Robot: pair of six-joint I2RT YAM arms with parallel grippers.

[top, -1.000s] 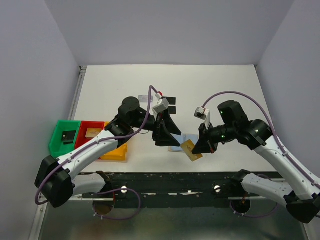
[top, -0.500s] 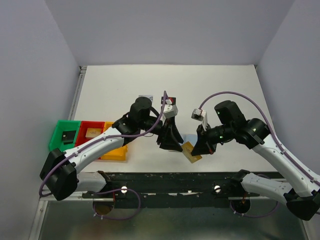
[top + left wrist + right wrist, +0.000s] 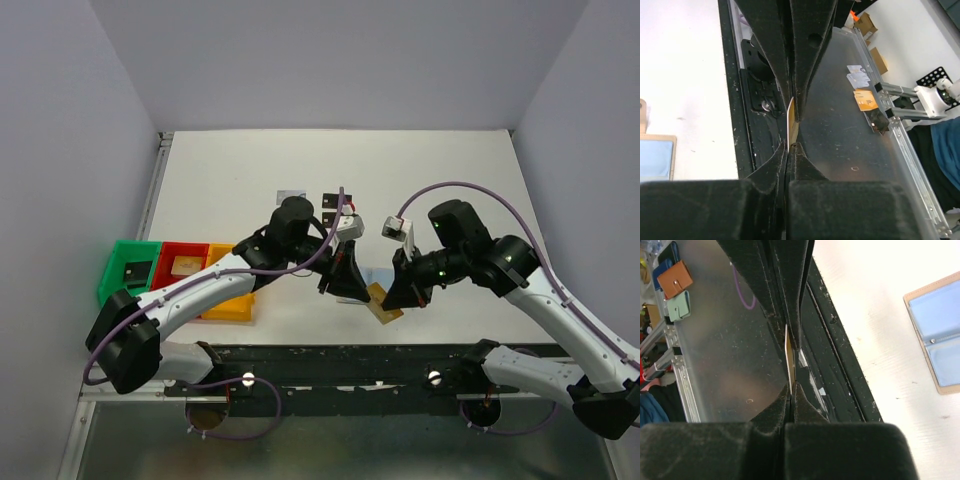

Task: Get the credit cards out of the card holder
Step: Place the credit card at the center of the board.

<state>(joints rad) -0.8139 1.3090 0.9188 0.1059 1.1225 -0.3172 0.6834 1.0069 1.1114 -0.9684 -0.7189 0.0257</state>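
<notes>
A gold-orange credit card hangs above the table's front edge, pinched from both sides. My left gripper is shut on its left end, and my right gripper is shut on its right end. Each wrist view shows the card edge-on between my own fingertips, with the other gripper's fingers opposite. The card holder lies open on the table, light blue-grey inside with a tan rim, and its corner shows in the left wrist view. A silver-grey card and two black cards lie further back.
Green, red and yellow bins stand at the left. The green one holds a small black object, the red one a gold-orange card. The black front rail runs under the held card.
My left arm has swung right to the gold card and its gripper has gone from open to shut on it. The right gripper has kept its hold and barely moved.
</notes>
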